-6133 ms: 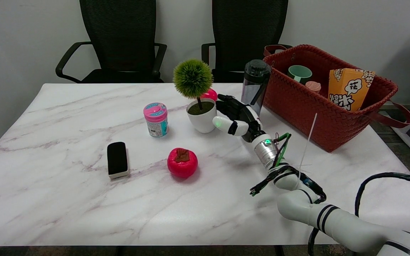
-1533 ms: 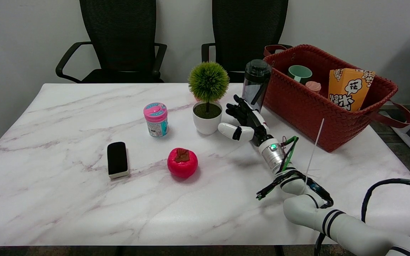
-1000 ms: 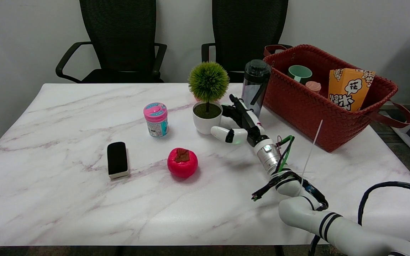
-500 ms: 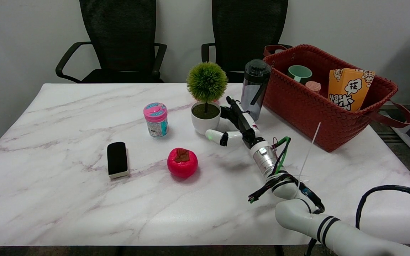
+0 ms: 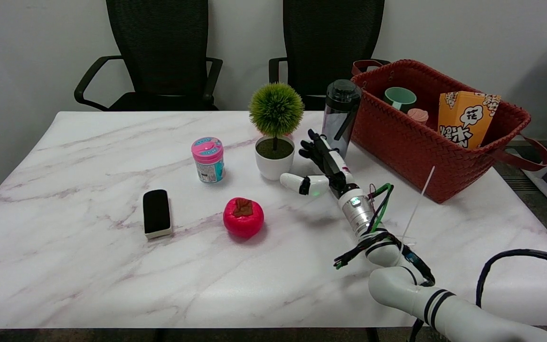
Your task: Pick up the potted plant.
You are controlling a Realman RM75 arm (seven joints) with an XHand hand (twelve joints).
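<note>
The potted plant (image 5: pixel 274 151) stands upright on the marble table (image 5: pixel 88 256), a white pot with dark soil and a round green ball on a thin stem. My right hand (image 5: pixel 320 166) lies just to the pot's right, low over the table, fingers spread apart and holding nothing. The white thumb points left toward the pot's base, a small gap away; the dark fingers reach up behind the pot's right side without closing on it.
A dark water bottle (image 5: pixel 340 118) stands right behind the hand, and a red woven basket (image 5: pixel 425 156) holding a cup and an orange box lies beyond it. A pink-lidded jar (image 5: pixel 208 159), a black eraser (image 5: pixel 155 212) and a red persimmon-like toy (image 5: pixel 243 217) sit left and in front.
Over the last second the hand pressed in beside the pot, nudging it slightly left, and has now drawn back a little to the right. The plant stays on the table, ungripped.
</note>
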